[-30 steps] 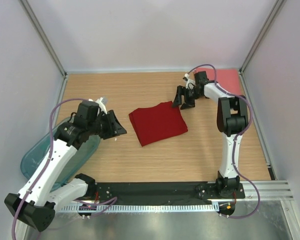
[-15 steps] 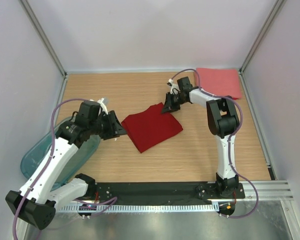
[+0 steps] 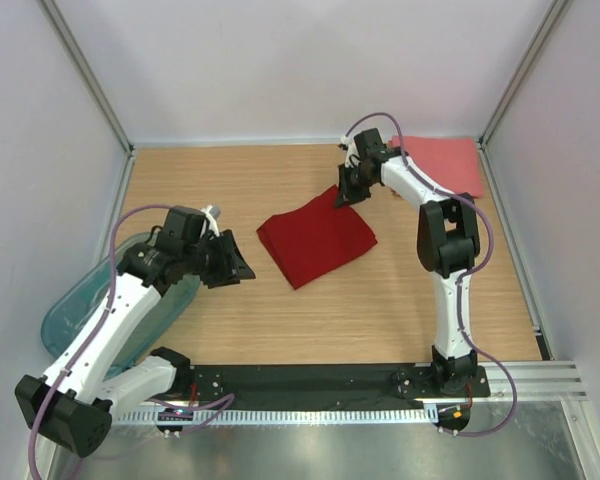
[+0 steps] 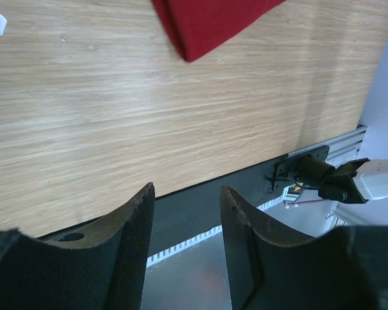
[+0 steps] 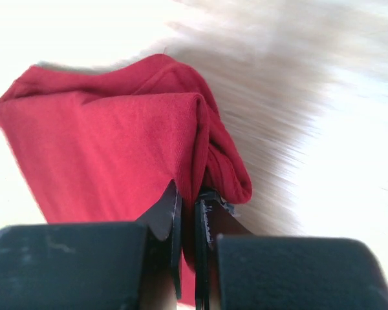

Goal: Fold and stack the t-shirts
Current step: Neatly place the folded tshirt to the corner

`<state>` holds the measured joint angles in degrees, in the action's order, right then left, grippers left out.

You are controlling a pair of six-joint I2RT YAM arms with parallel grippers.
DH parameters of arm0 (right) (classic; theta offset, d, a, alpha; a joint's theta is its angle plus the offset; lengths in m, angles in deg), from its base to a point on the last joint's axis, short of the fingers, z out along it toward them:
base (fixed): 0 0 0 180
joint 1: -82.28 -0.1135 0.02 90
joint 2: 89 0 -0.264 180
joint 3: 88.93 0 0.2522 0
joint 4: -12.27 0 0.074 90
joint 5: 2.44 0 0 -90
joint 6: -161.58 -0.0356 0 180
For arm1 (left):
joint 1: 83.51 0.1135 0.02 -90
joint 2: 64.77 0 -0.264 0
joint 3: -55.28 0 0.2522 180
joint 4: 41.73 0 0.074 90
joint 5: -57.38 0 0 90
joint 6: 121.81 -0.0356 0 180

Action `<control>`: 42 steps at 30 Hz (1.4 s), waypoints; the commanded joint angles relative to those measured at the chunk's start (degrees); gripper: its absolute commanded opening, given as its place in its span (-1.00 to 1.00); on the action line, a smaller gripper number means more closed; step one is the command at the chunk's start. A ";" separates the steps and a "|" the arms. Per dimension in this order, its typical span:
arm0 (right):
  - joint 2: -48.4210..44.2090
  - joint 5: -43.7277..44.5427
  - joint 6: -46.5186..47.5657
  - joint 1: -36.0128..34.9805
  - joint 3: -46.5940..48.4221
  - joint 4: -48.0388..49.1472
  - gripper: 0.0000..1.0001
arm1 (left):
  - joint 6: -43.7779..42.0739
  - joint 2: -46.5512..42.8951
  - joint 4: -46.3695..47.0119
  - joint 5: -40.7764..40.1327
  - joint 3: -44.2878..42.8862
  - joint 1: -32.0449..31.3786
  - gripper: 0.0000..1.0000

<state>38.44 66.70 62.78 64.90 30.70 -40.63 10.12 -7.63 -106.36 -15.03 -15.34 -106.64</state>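
Nearest me, the left gripper [image 3: 235, 262] hangs with its jaws apart and nothing between them, the teal bin [image 3: 70, 310] behind it. The dark red shirt [image 3: 315, 238] lies just ahead of its tips. At that shirt's far corner the right gripper [image 3: 345, 193] pinches a fold tight, probably to carry it onto the folded salmon-pink shirt [image 3: 445, 160] just beyond.

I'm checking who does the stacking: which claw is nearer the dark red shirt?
Right. The right claw is shut on the far corner of the dark red shirt. The left claw hangs open off to the shirt's left, not touching it.
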 commanded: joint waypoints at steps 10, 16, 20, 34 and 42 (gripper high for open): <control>-4.13 29.73 12.92 2.88 29.04 -15.62 -0.97 | 0.43 2.36 -0.98 3.25 0.52 0.20 -0.07; -0.44 32.38 14.07 5.96 37.31 -15.45 -0.98 | 0.43 3.85 -0.20 3.33 1.66 0.11 -0.06; -1.40 33.51 13.81 6.66 35.38 -10.89 -0.98 | 1.04 5.17 1.21 3.86 2.63 0.11 -0.06; -1.31 34.31 15.12 9.65 40.29 -8.41 -0.98 | 1.22 8.33 2.62 4.56 1.49 0.11 -0.06; -2.81 34.31 16.62 10.18 41.71 -10.87 -0.97 | 1.22 8.68 2.71 4.83 1.67 0.11 -0.06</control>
<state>38.81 99.64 77.80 74.75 69.65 -53.74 11.26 1.03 -105.23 -11.91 -12.63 -106.64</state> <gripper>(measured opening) 0.094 0.471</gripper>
